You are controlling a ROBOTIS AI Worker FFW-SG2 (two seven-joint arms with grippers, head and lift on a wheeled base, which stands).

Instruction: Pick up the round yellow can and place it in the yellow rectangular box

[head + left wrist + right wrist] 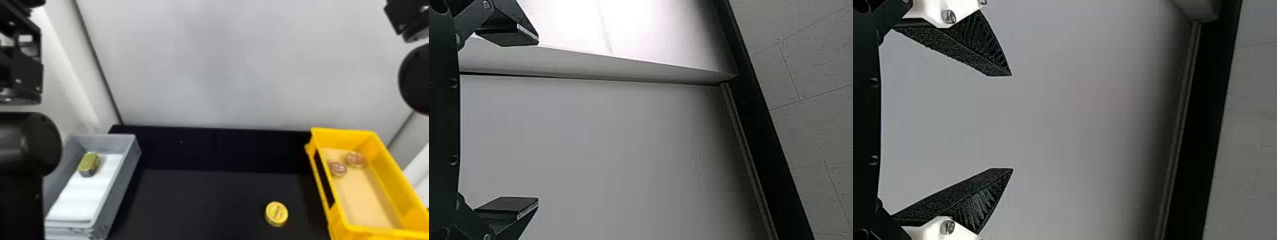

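Spread wide at the left gripper (538,120), with flat black fingers well apart in front of a pale wall (217,63). Parted wide too at the right gripper (1012,122), with a generous gap between pointed, dark fingertips. Raised on the left arm (41,143) at the left edge of the head view, and on the right arm (415,79) at the right edge. Below both grippers, and sideways between them but closer to the right one, can see the round yellow can (276,214) resting upright on the black table (204,204). Below the right gripper and to the right of the can, can see the yellow rectangular box (383,227), with two small reddish round containers (356,159) just beside each other at the far end. Below the left gripper, can see a grey box (119,188), with a gold-topped block (89,163) on a white liner (83,198) toward the far end.
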